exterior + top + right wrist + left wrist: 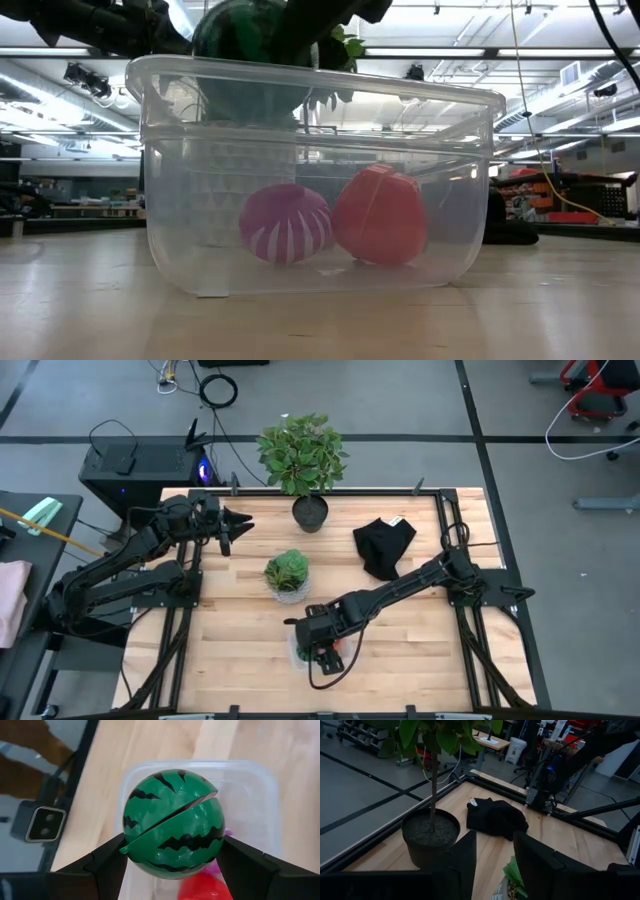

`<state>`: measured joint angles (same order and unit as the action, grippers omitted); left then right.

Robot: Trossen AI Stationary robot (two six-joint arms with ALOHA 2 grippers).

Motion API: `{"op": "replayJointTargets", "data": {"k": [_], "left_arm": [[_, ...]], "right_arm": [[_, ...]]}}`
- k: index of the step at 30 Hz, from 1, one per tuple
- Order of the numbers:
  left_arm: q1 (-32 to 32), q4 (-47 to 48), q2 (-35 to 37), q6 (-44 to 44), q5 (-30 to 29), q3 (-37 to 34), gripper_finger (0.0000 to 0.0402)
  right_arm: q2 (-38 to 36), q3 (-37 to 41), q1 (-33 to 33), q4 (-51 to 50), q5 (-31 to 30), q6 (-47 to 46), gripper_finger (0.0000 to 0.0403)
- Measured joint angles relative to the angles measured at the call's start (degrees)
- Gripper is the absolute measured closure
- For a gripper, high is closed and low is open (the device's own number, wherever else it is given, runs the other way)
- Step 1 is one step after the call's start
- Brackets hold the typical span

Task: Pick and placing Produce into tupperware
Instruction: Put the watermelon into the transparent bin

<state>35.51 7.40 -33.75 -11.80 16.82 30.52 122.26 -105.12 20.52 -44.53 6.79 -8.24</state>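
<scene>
So we're mid-drop here: the right gripper [172,857] is clamped on the melon [172,822], the green striped ball, and holds it right over the tub [260,795], which sits near the front edge of the table [420,650]. In the low view the melon [250,40] hangs just above the tub [320,180] rim, so we'd say it isn't in yet. Two pieces already lie on the tub floor, touching each other: a purple ball [286,222] with white stripes and a red ball [380,215]. Our guess for the next move is lower a bit and let go, and it wants some care, since the melon is big next to the tub and would land on or beside those two. It also shows a slit across it, like two halves, so a squeeze off-centre might split it. The left gripper [492,865] waits at the back left of the table near the tall plant [302,455], fingers partly apart with nothing between them. Hard to see: from above the right arm covers the tub almost fully, but we see no produce left out on the rest of the table. The black cloth [384,546] could be hiding something too.
</scene>
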Motion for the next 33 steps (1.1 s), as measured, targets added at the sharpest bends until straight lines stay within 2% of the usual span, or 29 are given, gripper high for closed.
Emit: {"op": "replayJointTargets", "data": {"k": [4, 33], "left_arm": [[0.0, 0.0, -0.01, 0.09, -0.02, 0.0, 0.0266], [0.0, -0.02, 0.01, 0.53, -0.02, 0.0, 0.0266]], "right_arm": [[0.0, 0.0, 0.36, 0.0, 2.52, 1.55, 0.0119], [0.0, 0.0, 0.36, 0.94, 2.11, 2.48, 0.0118]]}}
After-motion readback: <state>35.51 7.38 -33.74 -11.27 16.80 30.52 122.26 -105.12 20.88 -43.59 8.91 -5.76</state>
